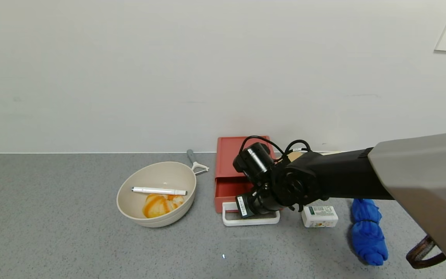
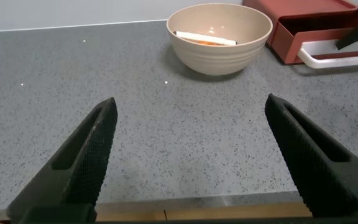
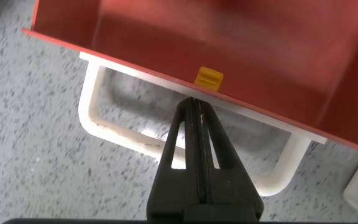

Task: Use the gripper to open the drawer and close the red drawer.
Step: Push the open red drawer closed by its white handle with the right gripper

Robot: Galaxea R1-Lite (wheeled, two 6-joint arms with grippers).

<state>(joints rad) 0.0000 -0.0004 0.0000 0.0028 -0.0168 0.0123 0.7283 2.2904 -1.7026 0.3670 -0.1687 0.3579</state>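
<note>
The coral-red drawer [image 1: 229, 153] lies by the wall right of the beige bowl [image 1: 167, 221]. Its tray [image 1: 226, 192] is slid partly out toward me, and the white loop handle [image 1: 231, 222] sticks out above the counter. My right gripper [image 1: 258, 207] hangs over the handle. In the right wrist view its shut fingertips [image 3: 192, 103] reach down inside the handle loop [image 3: 114, 134], against the tray's front wall [image 3: 229, 43] below a small yellow tab [image 3: 209, 77]. My left gripper [image 2: 191, 101] is open and empty over bare counter near the front edge, out of the head view.
The bowl [image 2: 219, 53] holds a white pen [image 1: 159, 190] and an orange piece. A grey peeler [image 1: 196, 162] lies behind it. A white packet [image 1: 319, 216] and a blue cloth [image 1: 367, 232] lie right of the drawer; a brown strap hangs from my right arm. The wall is close behind.
</note>
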